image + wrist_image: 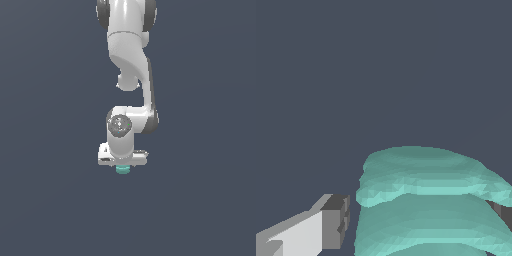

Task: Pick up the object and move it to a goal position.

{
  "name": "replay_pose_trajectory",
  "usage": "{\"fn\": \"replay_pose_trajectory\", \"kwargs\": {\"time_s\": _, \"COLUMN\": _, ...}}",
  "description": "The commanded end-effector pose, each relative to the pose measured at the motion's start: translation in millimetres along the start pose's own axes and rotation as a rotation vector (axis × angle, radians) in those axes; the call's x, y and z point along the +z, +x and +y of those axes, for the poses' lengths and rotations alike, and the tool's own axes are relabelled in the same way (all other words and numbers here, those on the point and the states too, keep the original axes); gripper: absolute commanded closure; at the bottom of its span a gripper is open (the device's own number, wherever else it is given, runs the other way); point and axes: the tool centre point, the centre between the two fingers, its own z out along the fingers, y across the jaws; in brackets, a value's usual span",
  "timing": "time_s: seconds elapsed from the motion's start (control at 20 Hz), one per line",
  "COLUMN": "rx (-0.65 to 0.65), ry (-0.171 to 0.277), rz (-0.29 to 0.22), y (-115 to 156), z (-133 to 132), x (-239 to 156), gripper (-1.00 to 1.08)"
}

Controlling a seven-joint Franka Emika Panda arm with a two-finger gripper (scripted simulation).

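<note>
Wrist view, nearest first: the object, a teal ridged cylinder of stacked-disc form, was seen filling the space between the two fingers. One grey pad was separated from the object's side by a narrow gap; the opposite pad was glimpsed only as a dark sliver at the object's far flank, where contact could not be judged. The pincer was therefore recorded as slightly open around the object, with a firm hold not confirmed.

Exterior view: the pincer was pointed straight down, with the object protruding just beneath it. No edge or corner of the bench was visible, so position relative to them could not be given; nor could it be told whether the object rested on the bench or was raised.

For the step in hand, judged as the grasp, the fingers would best be closed evenly on a ridge, with the object kept centred, before any lift was attempted. No goal marker was seen.
</note>
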Motion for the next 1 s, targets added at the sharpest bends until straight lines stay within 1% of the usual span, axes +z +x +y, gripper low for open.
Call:
{"fn": "replay_pose_trajectory", "kwargs": {"time_s": 0.0, "rx": 0.0, "ry": 0.0, "rz": 0.002, "y": 1.3, "z": 0.1, "x": 0.1, "gripper": -0.92}}
{"fn": "replay_pose_trajectory", "kwargs": {"time_s": 0.05, "rx": 0.0, "ry": 0.0, "rz": 0.002, "y": 1.3, "z": 0.1, "x": 0.1, "gripper": 1.08}}
{"fn": "replay_pose_trajectory", "kwargs": {"time_s": 0.65, "rx": 0.0, "ry": 0.0, "rz": 0.002, "y": 0.8, "z": -0.7, "x": -0.5, "gripper": 1.08}}
{"fn": "replay_pose_trajectory", "kwargs": {"time_s": 0.95, "rx": 0.0, "ry": 0.0, "rz": 0.002, "y": -5.5, "z": -12.5, "x": -10.5, "gripper": 1.08}}
